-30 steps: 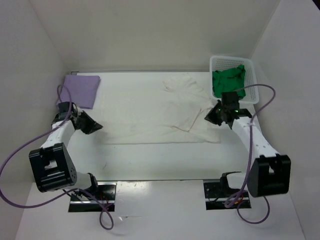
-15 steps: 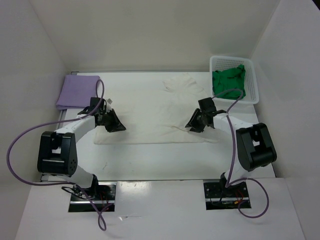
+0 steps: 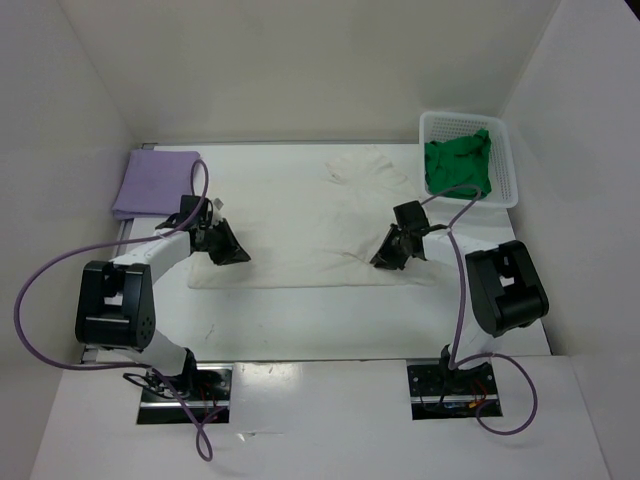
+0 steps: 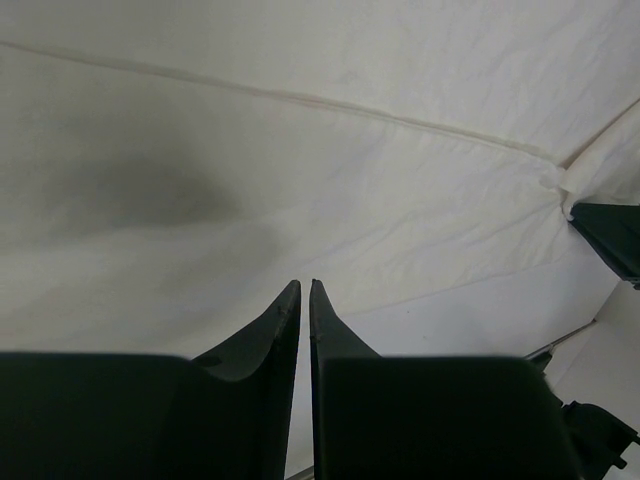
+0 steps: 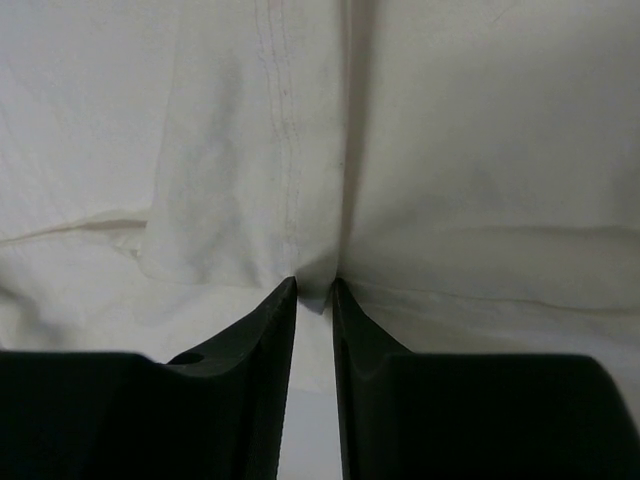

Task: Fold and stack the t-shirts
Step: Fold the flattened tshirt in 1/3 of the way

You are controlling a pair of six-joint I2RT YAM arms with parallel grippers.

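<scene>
The off-white t-shirt (image 3: 310, 225) lies spread flat in the middle of the table. My left gripper (image 3: 232, 254) rests low on its left part. In the left wrist view its jaws (image 4: 304, 285) are pressed almost together at the shirt's near hem (image 4: 350, 150). My right gripper (image 3: 383, 259) sits on the shirt's lower right part. Its fingertips (image 5: 314, 283) pinch a small pucker of the cloth (image 5: 450, 150) beside a stitched seam. The lavender t-shirt (image 3: 155, 182) lies folded at the back left. The green t-shirt (image 3: 460, 165) is bunched in the basket.
A white mesh basket (image 3: 508, 170) stands at the back right against the wall. White walls close in the table at the left, back and right. Purple cables loop from both arms over the near table. The right gripper's dark tip (image 4: 610, 235) shows in the left wrist view.
Both grippers swung inward from the shirt's side edges onto its lower part. Over the last half second the right gripper shifted slightly; the left held still.
</scene>
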